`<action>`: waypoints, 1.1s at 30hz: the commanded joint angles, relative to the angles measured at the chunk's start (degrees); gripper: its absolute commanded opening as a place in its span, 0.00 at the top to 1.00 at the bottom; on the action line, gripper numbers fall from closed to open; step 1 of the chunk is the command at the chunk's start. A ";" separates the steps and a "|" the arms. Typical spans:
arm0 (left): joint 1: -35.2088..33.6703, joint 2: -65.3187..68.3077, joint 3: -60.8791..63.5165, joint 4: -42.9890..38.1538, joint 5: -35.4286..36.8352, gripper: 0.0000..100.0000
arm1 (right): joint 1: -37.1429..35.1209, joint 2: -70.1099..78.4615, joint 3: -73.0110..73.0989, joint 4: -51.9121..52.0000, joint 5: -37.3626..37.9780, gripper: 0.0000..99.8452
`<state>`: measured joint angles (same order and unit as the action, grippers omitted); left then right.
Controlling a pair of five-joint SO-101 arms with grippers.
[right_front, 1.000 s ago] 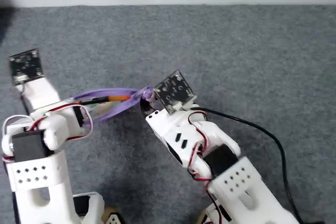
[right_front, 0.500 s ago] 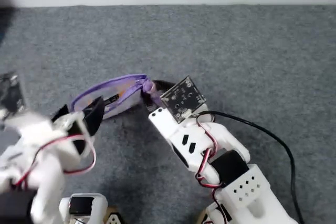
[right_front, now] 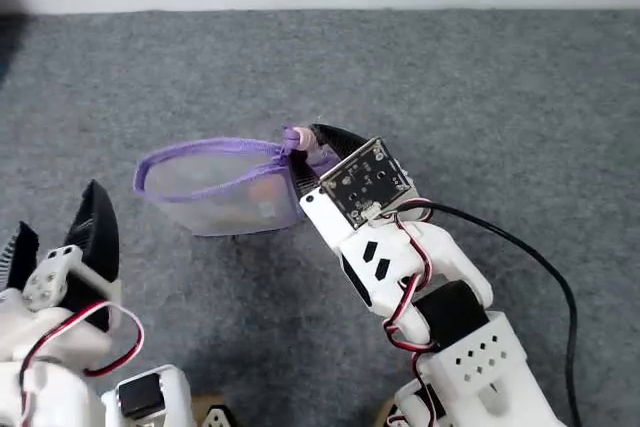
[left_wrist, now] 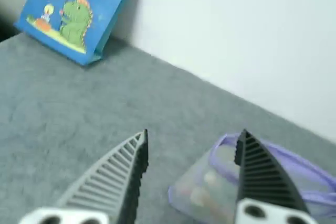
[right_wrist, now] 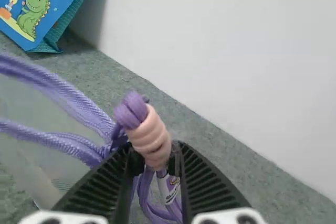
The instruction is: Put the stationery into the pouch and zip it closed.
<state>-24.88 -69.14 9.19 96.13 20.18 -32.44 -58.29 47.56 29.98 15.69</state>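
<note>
The stationery looks to be inside, so zipping is the step in hand. The right gripper is clamped on the pull at one end of the pouch, which stretches from its tips toward the left gripper. That one gapes empty, well apart from the pouch's far end. The mouth seems unclosed. Next, the left gripper likely must pin the far end while the right draws the pull. One pouch, one pull, two grippers; the stationery is too blurred to count.
</note>
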 commanded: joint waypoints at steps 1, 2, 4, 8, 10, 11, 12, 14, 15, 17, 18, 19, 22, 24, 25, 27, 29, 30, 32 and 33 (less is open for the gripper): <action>-0.97 -0.09 5.32 -1.41 0.53 0.74 | 1.01 -1.89 -4.40 0.13 2.02 0.99; -1.05 -0.09 7.16 -1.49 0.53 0.74 | 1.10 -1.89 -4.40 0.13 2.29 0.99; -1.05 -0.09 10.07 -1.76 0.62 0.74 | 1.19 -2.15 -4.40 0.22 2.29 0.99; -0.97 -0.44 13.05 -2.90 0.62 0.74 | 1.10 -2.68 -4.40 3.21 4.13 0.99; -0.53 -0.44 13.23 -2.55 0.53 0.74 | 1.10 -3.91 -4.40 3.65 4.22 0.99; 0.26 -0.35 13.32 -2.55 0.53 0.74 | 0.92 -4.53 -4.40 3.74 4.22 0.99; 1.67 -0.26 13.58 -2.11 0.44 0.74 | 0.84 -4.97 -4.40 3.82 4.22 0.99; 5.01 -0.35 15.34 -1.14 -0.53 0.74 | 0.84 -5.85 -4.40 3.82 4.92 0.99; 6.42 -0.44 16.75 -0.88 -0.97 0.74 | 0.84 -6.11 -4.40 3.82 6.15 0.99; 8.26 -0.44 19.74 -0.79 -1.05 0.74 | 0.84 -6.55 -4.40 3.82 8.18 0.99; 8.62 -0.44 20.97 -1.05 -1.05 0.74 | 0.84 -6.99 -4.40 3.82 8.79 0.99; 8.79 -0.35 21.85 -1.49 -1.05 0.76 | 0.84 -7.43 -4.40 3.82 9.23 0.99; 8.88 0.00 23.78 -5.45 -1.76 0.81 | 0.84 -8.31 -4.40 5.41 10.90 0.99; 8.97 0.00 25.63 -9.14 -4.22 0.85 | 0.75 -8.75 -4.40 8.40 12.04 0.99; 8.97 0.09 26.95 -11.08 -5.19 0.86 | 0.75 -9.10 -4.40 9.89 12.13 0.99; 8.97 0.09 29.85 -15.21 -6.68 0.86 | -0.31 -10.33 -4.40 13.05 12.31 0.99; 9.05 0.09 32.57 -18.90 -7.56 0.87 | -1.89 -12.00 -4.40 17.19 12.40 0.99; 9.14 0.09 33.54 -20.66 -7.65 0.87 | -2.77 -12.88 -4.40 19.38 12.40 0.99; 11.08 0.09 34.95 -23.65 -7.65 0.87 | -4.35 -14.64 -4.40 23.96 12.40 0.99; 12.66 0.09 35.21 -24.79 -7.47 0.87 | -4.70 -15.43 -4.40 25.89 12.40 0.99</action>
<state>-15.30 -68.70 44.44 75.82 13.32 -35.25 -71.21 46.77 50.81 27.56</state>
